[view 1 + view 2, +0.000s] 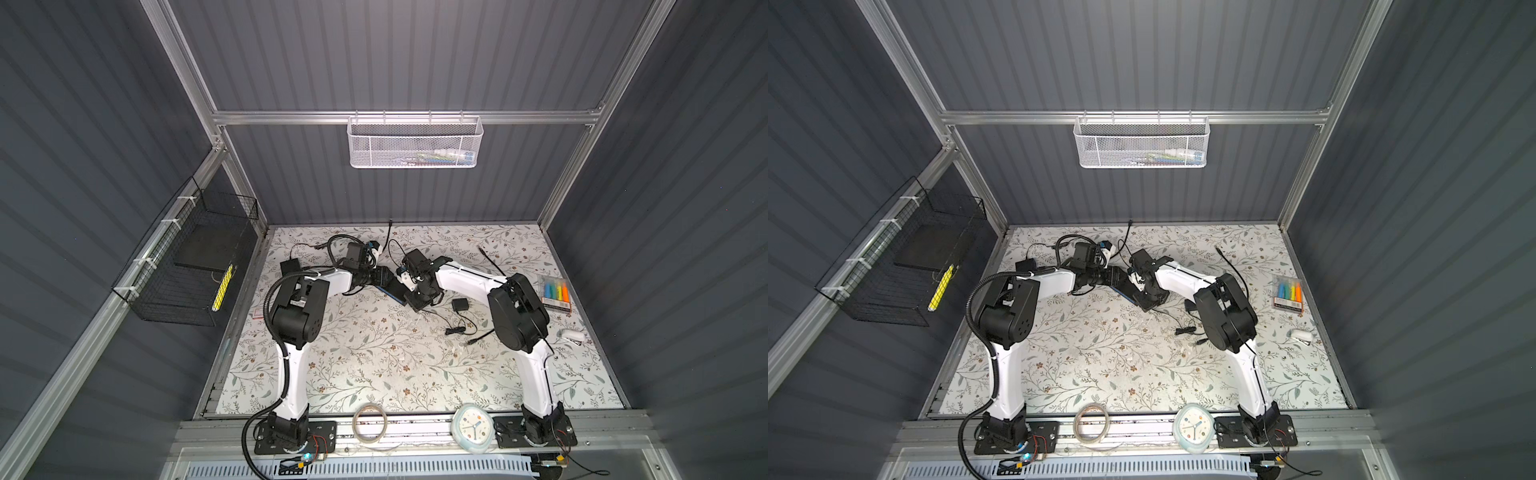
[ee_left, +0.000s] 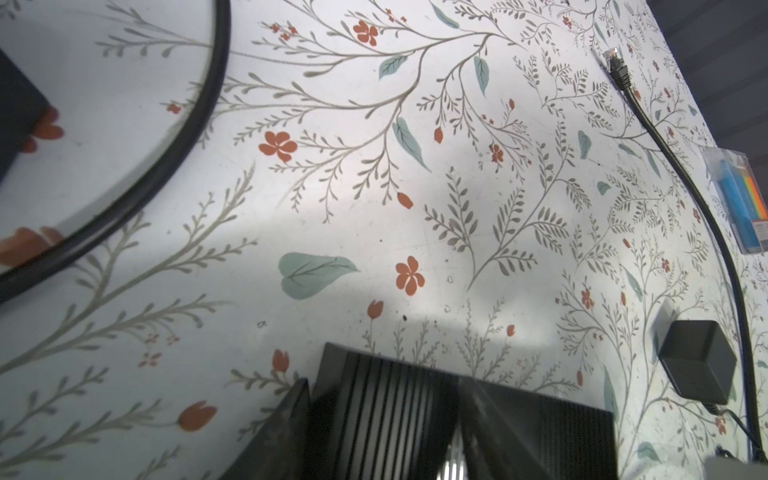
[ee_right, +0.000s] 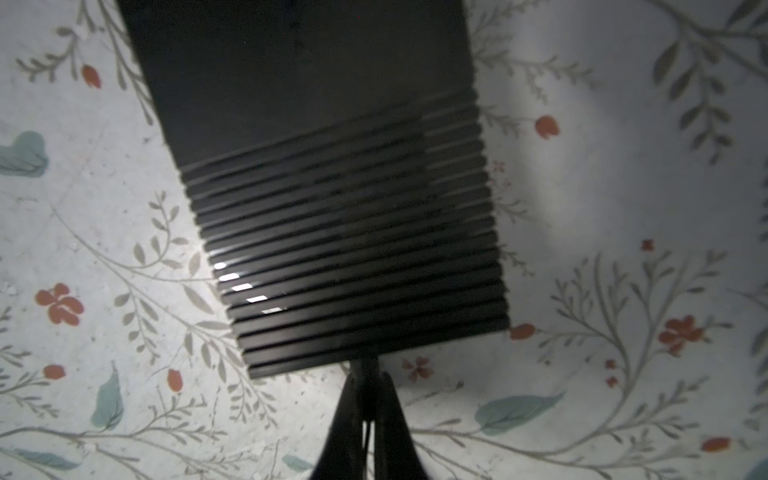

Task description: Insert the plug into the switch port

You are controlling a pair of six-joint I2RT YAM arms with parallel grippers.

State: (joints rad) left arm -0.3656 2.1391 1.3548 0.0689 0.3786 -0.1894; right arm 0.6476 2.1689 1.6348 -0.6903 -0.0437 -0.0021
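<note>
**Robot arms close in on a switch with a plug in one gripper.** Two white-and-black robot arms [image 1: 299, 374] meet over the far half of a floral-print tabletop [image 1: 374, 365]. Both crowd a flat black plastic network switch with one ribbed half [image 3: 332, 208], which sits between them near the table's middle. The left gripper [image 2: 382, 379] holds its fingers apart astride the ribbed end. Whether they clamp the casing or only bracket it cannot be told. The right gripper [image 3: 368, 376] has its fingers pressed together, tips at the switch's ribbed-end edge, with a thin black plug pinched between them. No port face shows in any view.

A round black network cable [image 2: 648, 120] runs toward the table's far right. Its clear-tipped plastic plug [image 2: 614, 56] lies loose on the mat, well apart from the switch and both grippers. The plug looks light and rigid, with a latch tab that is probably brittle, and the stiff cable is likely to spring back and tug. The moulded black boot just behind the connector seems the safest hold. The light, smooth switch may skate under insertion pressure unless braced.
</note>
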